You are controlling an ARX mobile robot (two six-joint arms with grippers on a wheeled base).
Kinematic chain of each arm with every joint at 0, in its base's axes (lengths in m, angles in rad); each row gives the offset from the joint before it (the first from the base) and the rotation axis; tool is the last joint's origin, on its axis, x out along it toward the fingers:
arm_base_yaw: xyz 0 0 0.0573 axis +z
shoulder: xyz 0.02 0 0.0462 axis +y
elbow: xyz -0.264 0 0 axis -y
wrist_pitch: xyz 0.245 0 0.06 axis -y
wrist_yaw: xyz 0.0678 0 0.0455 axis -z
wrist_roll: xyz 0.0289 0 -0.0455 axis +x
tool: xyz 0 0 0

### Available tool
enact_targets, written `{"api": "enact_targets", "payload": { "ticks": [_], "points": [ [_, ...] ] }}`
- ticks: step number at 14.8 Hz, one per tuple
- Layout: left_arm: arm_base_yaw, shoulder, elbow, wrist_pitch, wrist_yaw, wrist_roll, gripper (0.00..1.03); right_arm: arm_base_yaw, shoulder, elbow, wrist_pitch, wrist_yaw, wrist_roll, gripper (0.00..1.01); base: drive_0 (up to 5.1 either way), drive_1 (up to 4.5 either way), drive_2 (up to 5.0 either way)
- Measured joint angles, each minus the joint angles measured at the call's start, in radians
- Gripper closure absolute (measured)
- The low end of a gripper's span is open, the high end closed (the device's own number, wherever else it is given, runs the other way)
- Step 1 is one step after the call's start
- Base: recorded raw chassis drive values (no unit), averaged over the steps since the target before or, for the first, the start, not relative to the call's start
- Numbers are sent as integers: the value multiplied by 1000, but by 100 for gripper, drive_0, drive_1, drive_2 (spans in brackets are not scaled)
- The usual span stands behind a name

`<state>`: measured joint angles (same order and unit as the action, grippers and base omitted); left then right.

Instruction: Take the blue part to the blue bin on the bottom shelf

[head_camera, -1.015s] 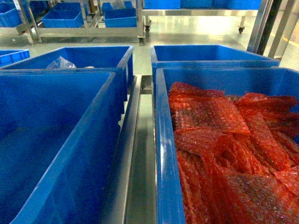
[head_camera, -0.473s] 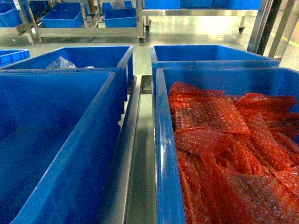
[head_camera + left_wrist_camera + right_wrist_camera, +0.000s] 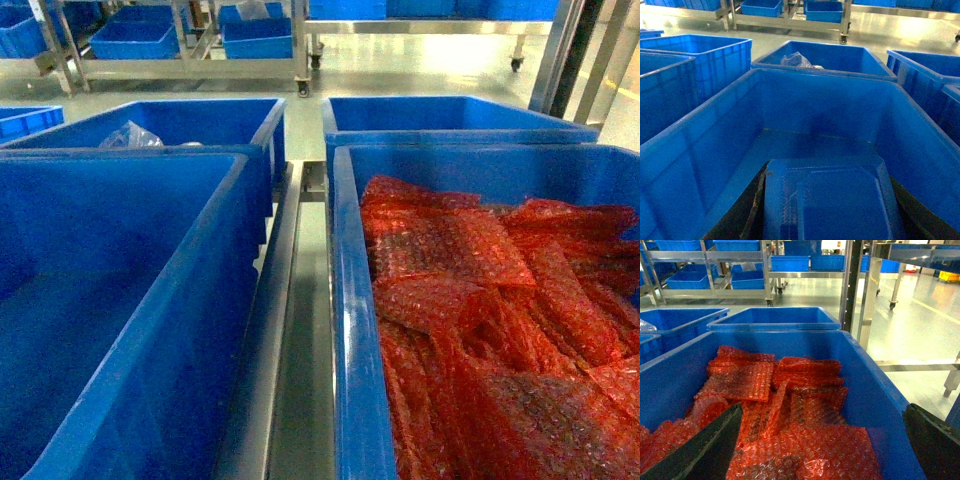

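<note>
The left gripper's [image 3: 827, 210] dark jaws are clamped on a flat, glossy blue plastic part [image 3: 832, 200] above the floor of a large blue plastic bin [image 3: 700, 145]. The right gripper's [image 3: 820, 450] black fingers [image 3: 702, 447] stand wide apart over red bubble-wrap bags [image 3: 790, 405] heaped in the neighbouring blue bin [image 3: 350, 330]. A steel divider rail [image 3: 290, 330] runs between both bins.

In the head view we see neither tool. The left wrist view cuts off the blue part [image 3: 832, 200] at 6 o'clock, and its dark flanking fingers [image 3: 737, 220] barely show. The right tool's fingers [image 3: 700, 450] run off the bottom edge, hiding some red bubble wrap [image 3: 790, 410].
</note>
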<state>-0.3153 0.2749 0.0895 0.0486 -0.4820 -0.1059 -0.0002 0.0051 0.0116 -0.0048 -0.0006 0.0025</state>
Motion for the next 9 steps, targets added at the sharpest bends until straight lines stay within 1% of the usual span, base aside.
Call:
{"api": "enact_targets", "payload": {
  "ticks": [9],
  "points": [
    [0, 0, 0, 0, 0, 0, 59, 0, 0, 0, 0, 0, 0, 3, 0, 0, 0]
  ]
}}
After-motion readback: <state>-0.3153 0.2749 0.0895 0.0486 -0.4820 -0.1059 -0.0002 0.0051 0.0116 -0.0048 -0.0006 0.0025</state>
